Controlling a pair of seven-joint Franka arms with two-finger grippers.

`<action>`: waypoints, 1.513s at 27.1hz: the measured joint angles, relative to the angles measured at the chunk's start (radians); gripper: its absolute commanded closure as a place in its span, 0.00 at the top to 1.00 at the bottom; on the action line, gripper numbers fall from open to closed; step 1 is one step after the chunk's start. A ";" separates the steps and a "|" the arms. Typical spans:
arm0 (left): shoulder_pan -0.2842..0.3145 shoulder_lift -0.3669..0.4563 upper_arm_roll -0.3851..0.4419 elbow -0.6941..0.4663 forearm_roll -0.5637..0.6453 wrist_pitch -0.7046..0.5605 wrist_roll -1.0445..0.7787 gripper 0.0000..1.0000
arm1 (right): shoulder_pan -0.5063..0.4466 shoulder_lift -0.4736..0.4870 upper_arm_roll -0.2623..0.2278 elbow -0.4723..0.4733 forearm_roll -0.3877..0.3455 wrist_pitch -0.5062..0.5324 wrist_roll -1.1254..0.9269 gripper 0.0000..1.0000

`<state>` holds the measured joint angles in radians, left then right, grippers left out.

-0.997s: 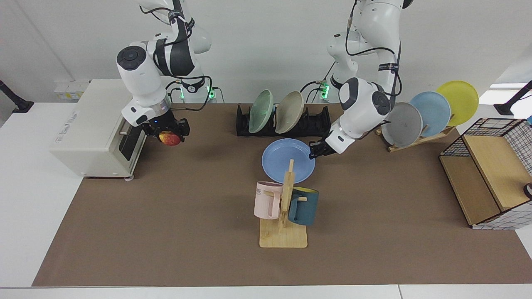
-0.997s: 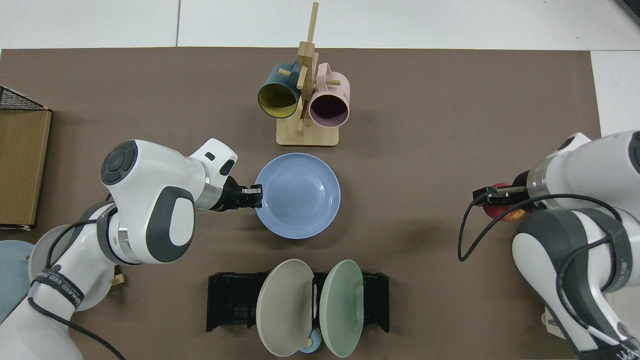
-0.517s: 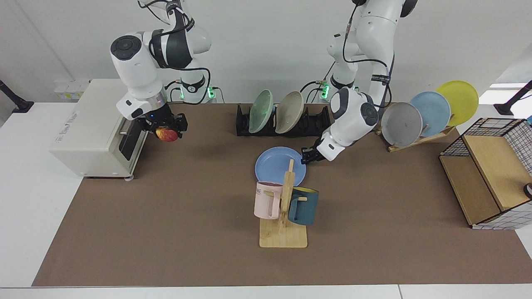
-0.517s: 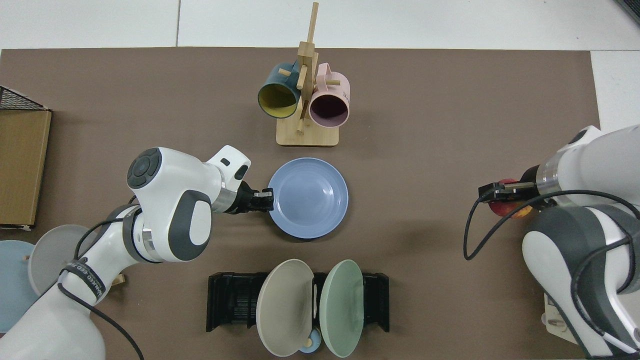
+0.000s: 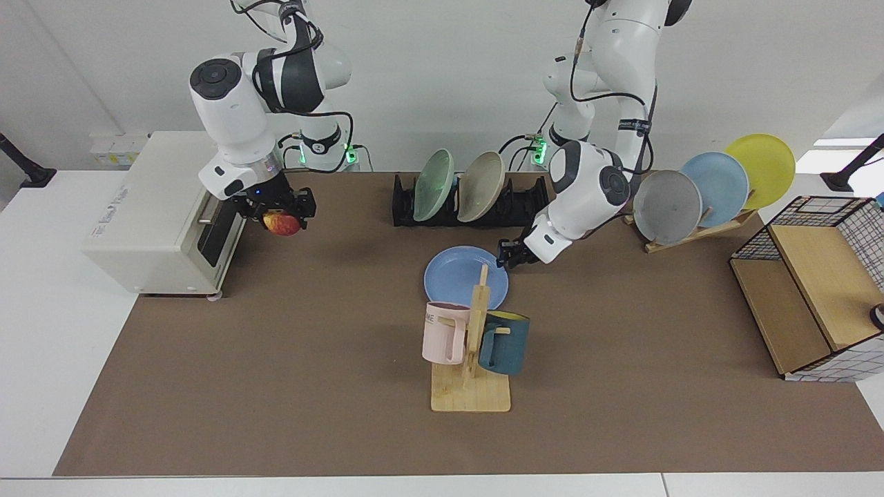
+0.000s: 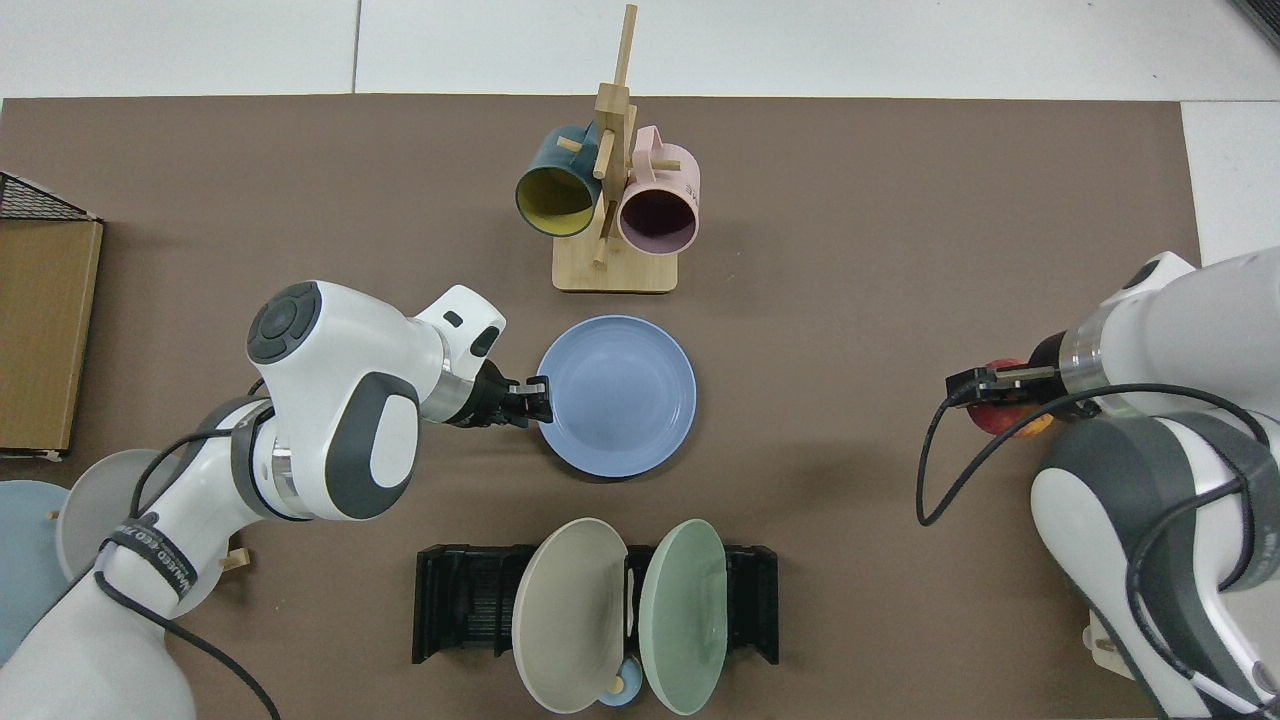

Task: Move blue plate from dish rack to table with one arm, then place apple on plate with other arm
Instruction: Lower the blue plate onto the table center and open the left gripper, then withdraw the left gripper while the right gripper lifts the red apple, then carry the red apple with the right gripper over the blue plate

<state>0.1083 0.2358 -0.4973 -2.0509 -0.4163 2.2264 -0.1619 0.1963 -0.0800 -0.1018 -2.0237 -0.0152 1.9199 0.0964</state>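
Observation:
The blue plate (image 5: 459,276) (image 6: 617,396) lies flat on the brown mat of the table (image 5: 276,386), between the black dish rack (image 5: 528,200) (image 6: 460,600) and the mug stand. My left gripper (image 5: 507,257) (image 6: 535,398) is low at the plate's rim, on the side toward its own arm, part open at the edge. My right gripper (image 5: 280,215) (image 6: 1000,400) hangs above the mat beside the white oven, shut on the red-and-yellow apple (image 5: 282,223) (image 6: 1012,420). The rack holds a green plate and a beige plate.
A wooden mug stand (image 5: 473,345) with a pink and a dark teal mug stands just in front of the plate. A white oven (image 5: 152,214) sits at the mat's edge. A slanted wooden rack (image 5: 697,231) holds grey, sky-blue and yellow plates. Beside it is a wire-and-wood shelf (image 5: 815,290).
The left gripper carried the blue plate down and toward the right arm's side, and the plate now rests on the mat. The right gripper rose slightly, then shifted a little with the apple.

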 measured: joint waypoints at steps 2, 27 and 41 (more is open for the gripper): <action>0.000 -0.023 0.007 0.023 0.047 -0.052 -0.014 0.34 | 0.009 0.000 0.000 0.000 0.000 0.000 0.002 0.00; -0.109 -0.261 0.295 0.384 0.392 -0.662 0.143 0.83 | 0.292 0.101 0.007 0.069 0.005 0.051 0.445 0.00; -0.109 -0.257 0.309 0.513 0.396 -0.770 0.188 1.00 | 0.432 0.272 0.008 0.246 0.021 0.044 0.673 0.00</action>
<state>-0.0007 -0.0217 -0.1878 -1.5379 -0.0200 1.4559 0.0260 0.6282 0.1917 -0.0934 -1.7779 0.0055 1.9635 0.7697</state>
